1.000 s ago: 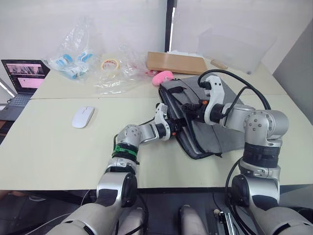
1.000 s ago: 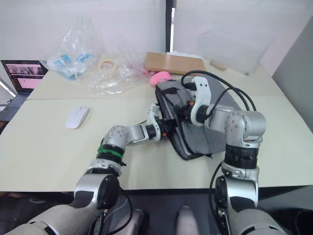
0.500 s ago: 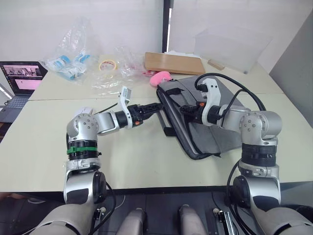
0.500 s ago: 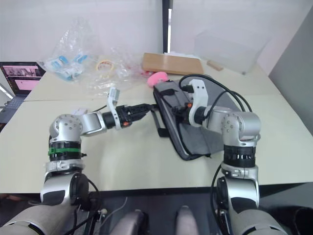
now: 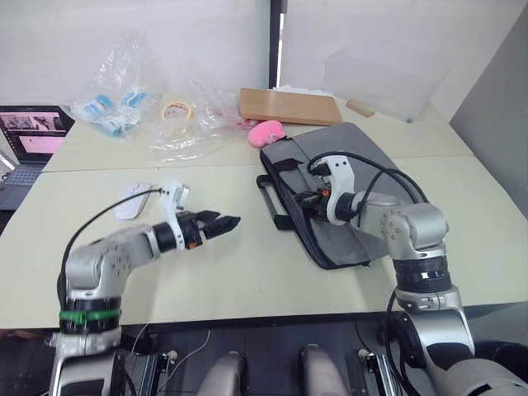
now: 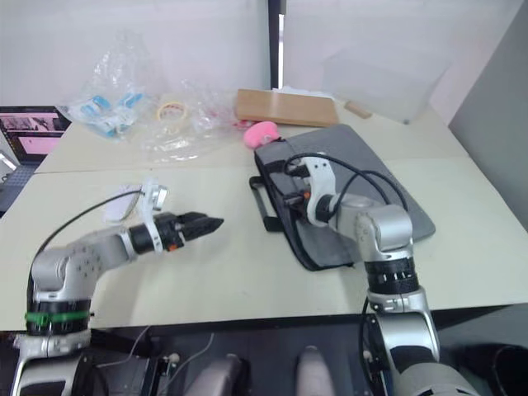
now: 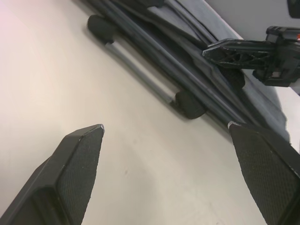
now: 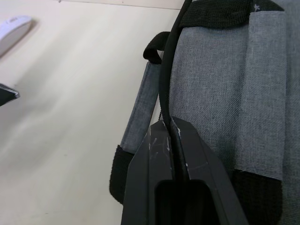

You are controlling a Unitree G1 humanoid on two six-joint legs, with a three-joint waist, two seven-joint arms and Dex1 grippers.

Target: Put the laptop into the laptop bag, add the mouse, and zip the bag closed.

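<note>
i see the laptop bag (image 5: 363, 177) lying flat on the table (image 5: 247, 272) right of centre, with the mouse (image 5: 132, 204) well apart on its left. behind the bag lie a soft rounded object (image 5: 267, 132), a flat box (image 5: 289, 106) and plastic bags (image 5: 124, 91); a small open laptop (image 5: 29, 140) sits far left.

The bag (image 5: 363, 165) is coarse grey woven cloth with black webbing handles (image 8: 138, 110) and black edging. The mouse (image 5: 132, 204) behind the left pincer (image 5: 221, 223) is smooth glossy white plastic. The desk (image 5: 247, 272) is matt, pale and smooth. Both pincers' fingers (image 7: 75, 164) are matt black plastic, finely textured; the right pincer (image 8: 169, 136) looks scuffed.
</note>
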